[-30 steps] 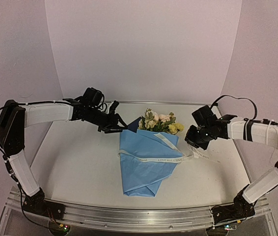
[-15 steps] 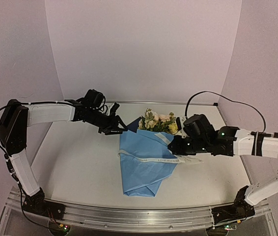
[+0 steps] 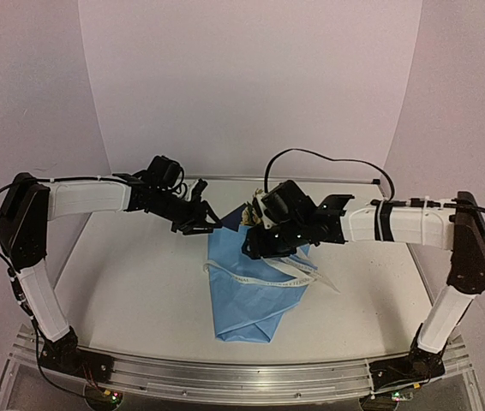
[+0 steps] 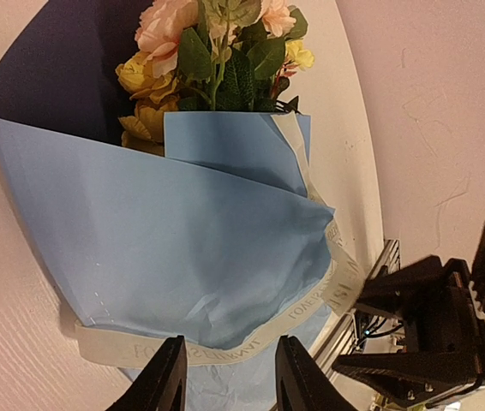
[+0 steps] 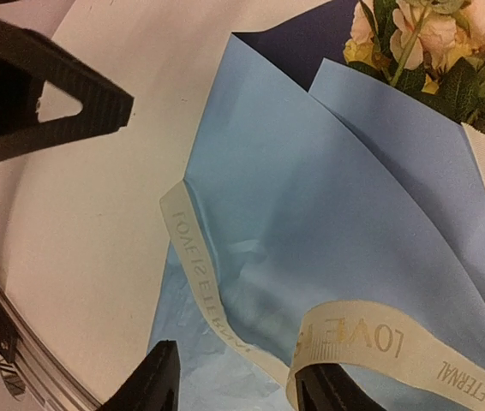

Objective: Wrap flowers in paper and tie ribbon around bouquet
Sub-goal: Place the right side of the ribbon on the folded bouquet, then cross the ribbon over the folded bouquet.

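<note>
Find the paper point(image 3: 247, 308) in the middle of the bench point(image 3: 122, 274), folded into a cone. Light blue side out, darker blue showing inside the open mouth at the far end, narrow end toward the near edge. Note creases and a loose overlap of folds along the front.

See the flowers point(image 4: 217, 51) tucked into that mouth, with pink, cream and yellow blooms and green leaves poking out. Cannot see the stems under the folds. From above, catch only a scrap of bloom, the rest hidden behind the right tool point(image 3: 253, 246).

Trace the ribbon point(image 3: 268, 281) across the cone's middle, lying over the top, off-white with faint lettering. Find one end sticking out past the paper's edge on the left arm's side and the other trailing onto the bench on the right arm's side. Follow a further stretch up the fold toward the blooms.

Place the left tool point(image 3: 211, 223) just off the cone's far corner on its own side, low over the bench. Jaws parted, nothing between them. Cannot tell whether it touches the paper.

Place the right tool directly over the cone's upper part, close to the blooms, pointing down. Jaws apart, gripping nothing. In its wrist view, spot a raised curl of ribbon just beside one jaw; cannot tell if touching.
</note>
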`<state>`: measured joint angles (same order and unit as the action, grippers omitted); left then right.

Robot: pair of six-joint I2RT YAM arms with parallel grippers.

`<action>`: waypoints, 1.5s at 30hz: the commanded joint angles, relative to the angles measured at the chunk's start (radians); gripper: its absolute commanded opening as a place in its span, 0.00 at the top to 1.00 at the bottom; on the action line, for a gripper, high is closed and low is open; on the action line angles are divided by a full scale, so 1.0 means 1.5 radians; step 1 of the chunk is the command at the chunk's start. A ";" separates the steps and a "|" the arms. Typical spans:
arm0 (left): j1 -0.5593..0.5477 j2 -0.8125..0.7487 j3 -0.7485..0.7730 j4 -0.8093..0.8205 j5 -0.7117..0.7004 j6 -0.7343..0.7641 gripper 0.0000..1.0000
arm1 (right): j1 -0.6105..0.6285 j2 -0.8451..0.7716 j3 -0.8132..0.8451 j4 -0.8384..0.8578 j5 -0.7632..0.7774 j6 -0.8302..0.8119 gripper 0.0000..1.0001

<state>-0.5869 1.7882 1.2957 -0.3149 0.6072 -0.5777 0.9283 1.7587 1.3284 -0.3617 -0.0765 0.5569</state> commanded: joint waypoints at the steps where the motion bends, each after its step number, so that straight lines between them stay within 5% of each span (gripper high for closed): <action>1: 0.004 -0.017 0.004 0.011 -0.005 -0.005 0.63 | -0.036 0.041 0.070 -0.038 -0.059 0.030 0.34; 8: 0.004 -0.018 0.001 0.018 -0.002 -0.008 0.62 | -0.050 0.067 0.165 -0.140 -0.039 0.034 0.10; 16: 0.004 -0.031 -0.017 0.007 -0.010 0.007 0.62 | -0.084 0.028 0.141 -0.269 0.021 0.096 0.19; 21: 0.005 -0.036 -0.016 0.005 -0.010 0.010 0.62 | -0.111 -0.083 -0.023 -0.266 0.121 0.207 0.25; 30: 0.005 -0.026 -0.010 0.007 0.003 0.010 0.62 | -0.135 -0.235 -0.325 -0.023 0.174 0.442 0.13; 41: 0.005 -0.029 -0.012 0.005 0.004 0.010 0.62 | -0.143 -0.238 -0.545 0.429 0.262 0.631 0.15; 45: 0.005 -0.026 -0.006 0.001 0.007 0.012 0.62 | -0.158 -0.216 -0.581 0.500 0.282 0.667 0.15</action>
<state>-0.5850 1.7851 1.2694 -0.3157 0.6008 -0.5762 0.7143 1.4146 0.4946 0.1460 0.2562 1.4556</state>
